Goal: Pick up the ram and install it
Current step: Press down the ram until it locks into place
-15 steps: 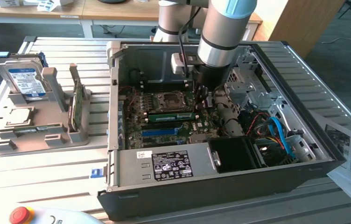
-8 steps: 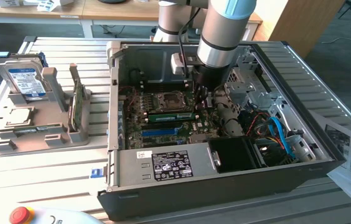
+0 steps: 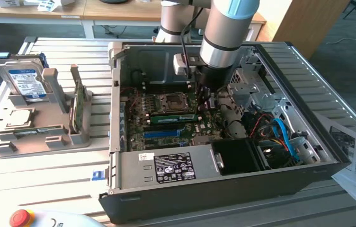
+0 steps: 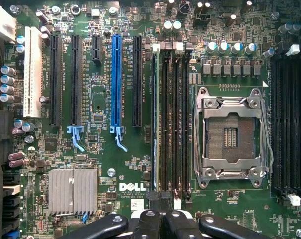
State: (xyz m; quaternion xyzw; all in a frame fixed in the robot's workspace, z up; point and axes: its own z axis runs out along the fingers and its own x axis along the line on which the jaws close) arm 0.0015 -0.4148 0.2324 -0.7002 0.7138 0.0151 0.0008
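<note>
1. ram point(image 3: 173, 118) sits inside the open pc case point(image 3: 228, 189), lying flat-on in a slot just below the cpu socket point(image 3: 167, 102) as the exterior view shows it, a thin green stick above the blue slot strip point(image 3: 163, 134).
2. in the wrist view the ram point(image 4: 155, 119) looks like a thin edge standing in the first of the black memory slots, right between the black expansion slots and the cpu socket point(image 4: 231, 134). can't tell if it's clicked in fully.
3. gripper point(image 4: 160, 219) hangs right over the end of that slot bank, and its fingers point(image 4: 149, 226) are pressed together with nothing between them, so the stick isn't held.
4. in the exterior view the arm point(image 3: 228, 33) reaches down into the case, just above the motherboard beside the socket.
5. off to the exterior view's left on the desk point(image 3: 39, 179) there's a grey parts holder point(image 3: 39, 137) with a hard drive point(image 3: 25, 82) standing upright in it and a green card point(image 3: 75, 111) on edge next to that.
6. power supply point(image 3: 172, 166) with its label sits along the near wall of the case, and blue cables point(image 3: 283, 135) run by the exterior view's right.
</note>
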